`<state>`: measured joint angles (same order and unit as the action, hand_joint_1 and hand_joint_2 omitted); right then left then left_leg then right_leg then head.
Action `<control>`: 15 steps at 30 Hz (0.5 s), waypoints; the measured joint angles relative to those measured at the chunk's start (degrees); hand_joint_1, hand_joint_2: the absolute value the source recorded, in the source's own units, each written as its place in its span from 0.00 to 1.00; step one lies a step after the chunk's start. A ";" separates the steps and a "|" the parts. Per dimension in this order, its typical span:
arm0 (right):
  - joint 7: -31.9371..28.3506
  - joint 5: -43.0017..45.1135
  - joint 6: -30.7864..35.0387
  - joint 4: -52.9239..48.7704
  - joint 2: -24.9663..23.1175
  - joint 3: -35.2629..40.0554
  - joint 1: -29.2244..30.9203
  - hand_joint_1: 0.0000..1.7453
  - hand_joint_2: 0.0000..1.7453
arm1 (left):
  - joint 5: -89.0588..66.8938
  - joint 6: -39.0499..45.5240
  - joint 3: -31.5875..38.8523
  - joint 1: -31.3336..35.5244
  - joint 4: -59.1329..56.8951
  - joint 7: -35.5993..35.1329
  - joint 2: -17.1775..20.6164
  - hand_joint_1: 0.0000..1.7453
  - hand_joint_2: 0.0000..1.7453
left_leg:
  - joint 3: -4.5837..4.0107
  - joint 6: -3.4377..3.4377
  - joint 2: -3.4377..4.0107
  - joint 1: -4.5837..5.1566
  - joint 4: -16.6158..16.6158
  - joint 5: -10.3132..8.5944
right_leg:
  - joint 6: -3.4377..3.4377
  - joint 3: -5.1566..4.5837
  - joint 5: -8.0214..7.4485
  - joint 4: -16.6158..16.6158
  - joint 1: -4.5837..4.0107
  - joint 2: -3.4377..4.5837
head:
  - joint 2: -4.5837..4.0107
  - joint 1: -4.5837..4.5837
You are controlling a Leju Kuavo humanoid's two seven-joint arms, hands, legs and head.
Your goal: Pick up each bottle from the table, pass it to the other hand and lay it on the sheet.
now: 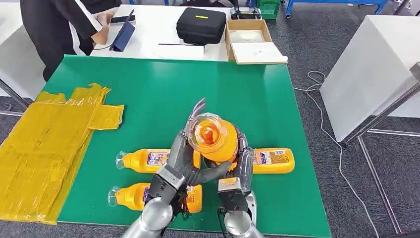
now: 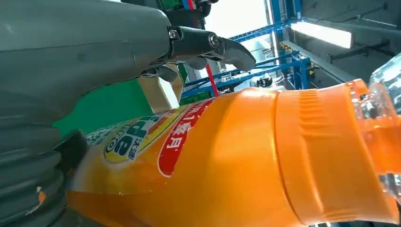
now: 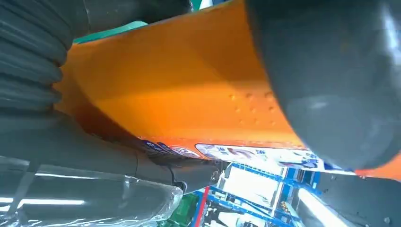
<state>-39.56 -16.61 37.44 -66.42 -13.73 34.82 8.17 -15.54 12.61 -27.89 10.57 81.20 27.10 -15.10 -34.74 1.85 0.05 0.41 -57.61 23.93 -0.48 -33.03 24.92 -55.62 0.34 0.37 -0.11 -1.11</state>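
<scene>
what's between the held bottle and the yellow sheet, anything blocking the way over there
Nothing visible blocks it. The held bottle is up in the right hand, above the green table. The yellow sheet lies to the robot's left across bare table; the three lying bottles sit lower, nearer the robot.

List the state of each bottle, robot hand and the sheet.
Held bottle: upright, gripped by the right hand.
Left robot hand: open, beside held bottle.
Right robot hand: grips held bottle.
Three table bottles: lying flat.
Yellow sheet: spread out, no bottles on it.
</scene>
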 measured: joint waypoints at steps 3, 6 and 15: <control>0.00 0.39 0.00 0.00 0.02 0.30 0.05 1.00 1.00 | 0.39 0.00 0.17 -0.05 -0.48 0.22 0.00 0.00 1.00 | 0.00 0.00 0.00 0.00 0.00 0.00 | 0.00 0.00 0.00 0.00 0.00 0.00 | 0.00 0.00; 0.02 0.44 -0.15 0.13 0.04 0.37 0.14 1.00 1.00 | 0.68 -0.04 0.35 -0.09 -0.87 0.59 0.00 0.00 1.00 | 0.00 0.00 0.00 0.00 0.00 0.00 | 0.00 0.00 0.00 0.00 0.00 0.00 | 0.00 0.00; -0.09 -1.95 -0.37 5.51 -0.83 1.42 2.35 1.00 1.00 | 2.32 -1.38 1.40 -0.46 -1.53 0.72 0.00 0.00 1.00 | 0.00 0.00 0.00 0.00 0.00 0.00 | 0.00 0.00 0.00 0.00 0.00 0.00 | 0.00 0.00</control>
<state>-39.65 -18.56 37.07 -60.91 -14.56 36.24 10.52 -13.22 11.23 -26.49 10.12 79.67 27.82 -15.10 -34.74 1.85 0.06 0.41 -57.61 23.93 -0.48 -33.03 24.92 -55.62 0.34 0.37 -0.11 -1.11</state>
